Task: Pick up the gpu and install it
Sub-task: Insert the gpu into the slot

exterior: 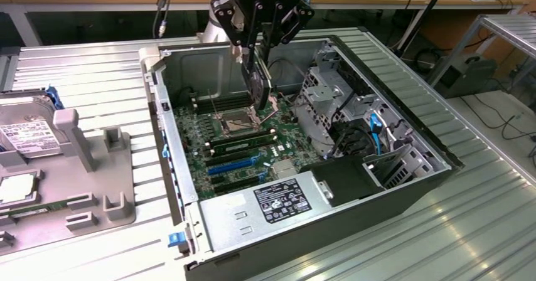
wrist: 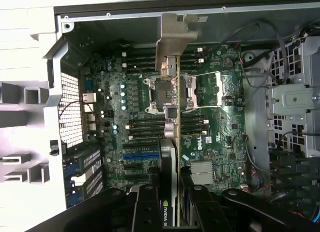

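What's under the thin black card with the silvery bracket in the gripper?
Below the thin black gpu card, clamped in the gripper, lies the green motherboard with its square silver processor socket. The strip directly beneath the card's edge is covered.

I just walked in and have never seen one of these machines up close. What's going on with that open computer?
A robot arm's gripper is clamped on the gpu, a thin black card held on edge with a metal bracket at one end. The card hangs over the open computer case, above the motherboard and near the processor socket. It is not seated in any slot yet. A hard drive lies on the tray at the exterior view's left.
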Robot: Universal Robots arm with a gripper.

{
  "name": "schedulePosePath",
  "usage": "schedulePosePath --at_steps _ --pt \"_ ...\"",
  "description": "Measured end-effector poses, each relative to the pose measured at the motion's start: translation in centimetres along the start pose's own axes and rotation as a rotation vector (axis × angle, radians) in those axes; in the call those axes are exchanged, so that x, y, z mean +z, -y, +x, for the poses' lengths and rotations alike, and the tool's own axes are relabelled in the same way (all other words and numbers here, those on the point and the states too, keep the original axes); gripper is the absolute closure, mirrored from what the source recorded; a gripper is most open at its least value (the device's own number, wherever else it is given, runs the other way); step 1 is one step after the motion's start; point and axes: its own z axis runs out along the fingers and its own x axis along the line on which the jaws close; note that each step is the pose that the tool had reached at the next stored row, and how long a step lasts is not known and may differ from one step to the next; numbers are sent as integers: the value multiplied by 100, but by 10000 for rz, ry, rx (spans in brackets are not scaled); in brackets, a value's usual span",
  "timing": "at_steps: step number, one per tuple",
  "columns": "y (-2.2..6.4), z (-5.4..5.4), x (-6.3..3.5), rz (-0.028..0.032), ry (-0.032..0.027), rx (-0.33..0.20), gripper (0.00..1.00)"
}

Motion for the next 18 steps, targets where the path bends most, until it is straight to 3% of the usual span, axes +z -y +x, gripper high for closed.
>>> schedulePosePath --at_steps 10,18 --pt "0 0 0 -12 -35 -824 73" --pt "0 0 0 -26 -76 -1792 73"
